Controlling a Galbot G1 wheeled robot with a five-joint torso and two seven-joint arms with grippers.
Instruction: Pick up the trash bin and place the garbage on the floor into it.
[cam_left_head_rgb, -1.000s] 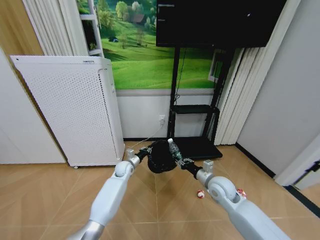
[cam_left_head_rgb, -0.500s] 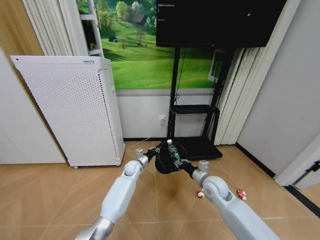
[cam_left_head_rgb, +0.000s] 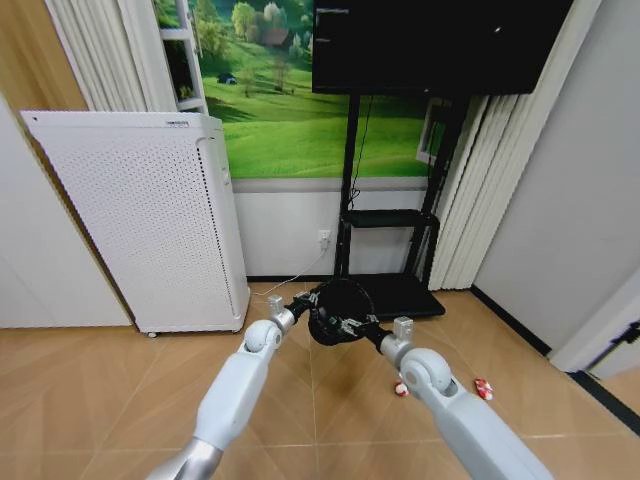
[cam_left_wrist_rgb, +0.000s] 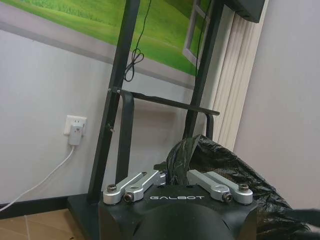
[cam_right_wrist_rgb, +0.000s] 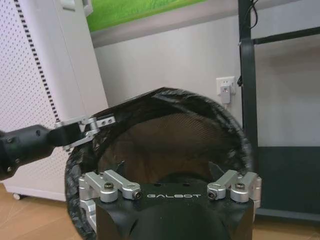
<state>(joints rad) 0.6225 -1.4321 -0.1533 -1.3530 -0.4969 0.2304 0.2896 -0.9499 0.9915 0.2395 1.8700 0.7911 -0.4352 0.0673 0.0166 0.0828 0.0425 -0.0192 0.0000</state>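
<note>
- Left gripper (cam_left_head_rgb: 303, 303) pinches the trash bin (cam_left_head_rgb: 335, 312) by its rim, lifted.
- Right gripper (cam_left_head_rgb: 352, 325) at the bin's mouth; fingers open.
- Two red-and-white scraps (cam_left_head_rgb: 400, 388) on the floor.

Bottle hidden; right gripper (cam_left_head_rgb: 352, 324) jaws inside bin (cam_left_head_rgb: 338, 310).

White perforated appliance (cam_left_head_rgb: 150, 215) stands left of black TV stand (cam_left_head_rgb: 385, 225).
</note>
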